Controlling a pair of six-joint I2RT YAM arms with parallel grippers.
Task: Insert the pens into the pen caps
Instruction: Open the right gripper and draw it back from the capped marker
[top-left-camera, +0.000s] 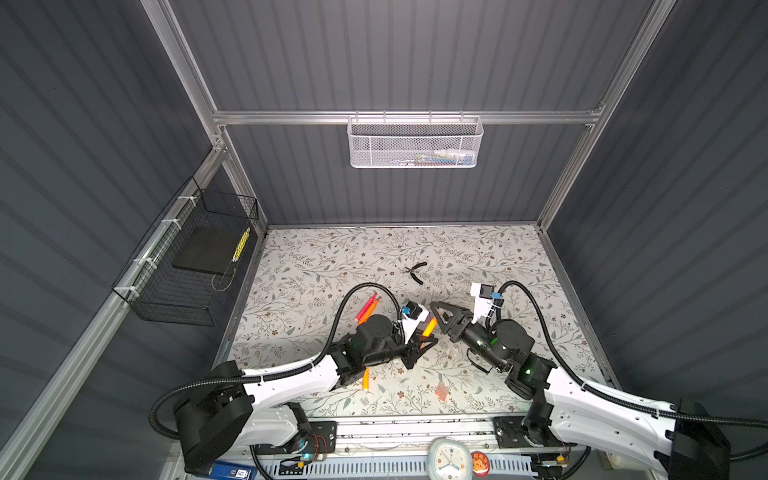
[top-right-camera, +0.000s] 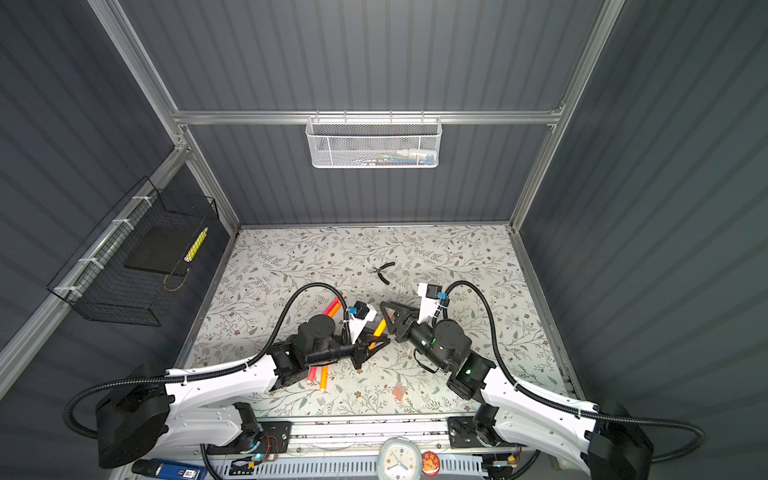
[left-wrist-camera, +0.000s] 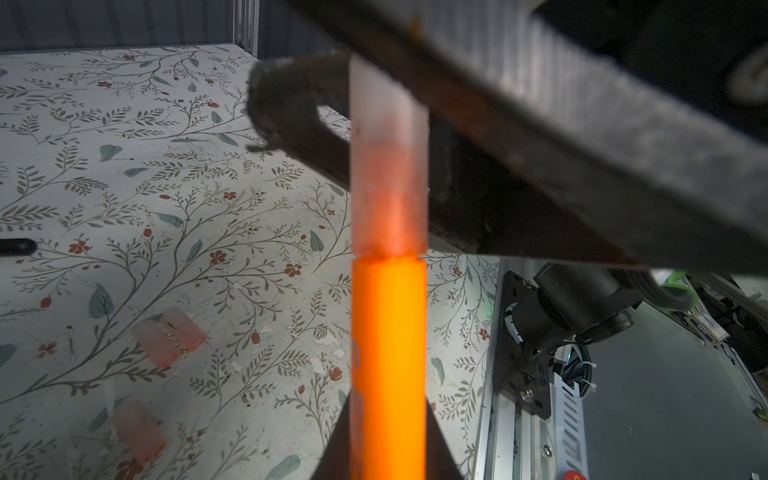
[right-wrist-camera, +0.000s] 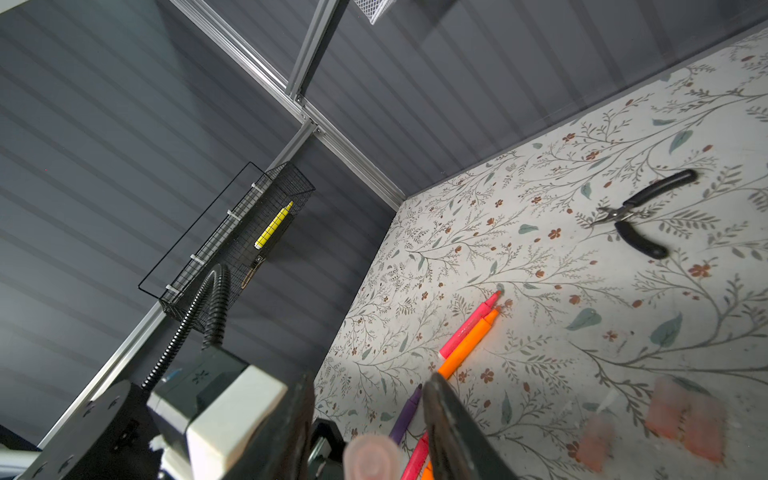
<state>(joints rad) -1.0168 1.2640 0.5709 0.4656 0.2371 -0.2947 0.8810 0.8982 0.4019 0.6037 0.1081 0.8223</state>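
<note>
One orange pen (left-wrist-camera: 388, 353), capped, in left hand (top-left-camera: 424, 340)

We read only one marking: a small white label on the blue box (top-left-camera: 232, 471) (top-right-camera: 178, 471) at the front edge shows "50". The red round badge (top-left-camera: 480, 463) (top-right-camera: 430, 462) beside the clock (top-left-camera: 449, 459) (top-right-camera: 400, 459) carries characters too small to read, and the clock's numerals are too small as well.
</note>
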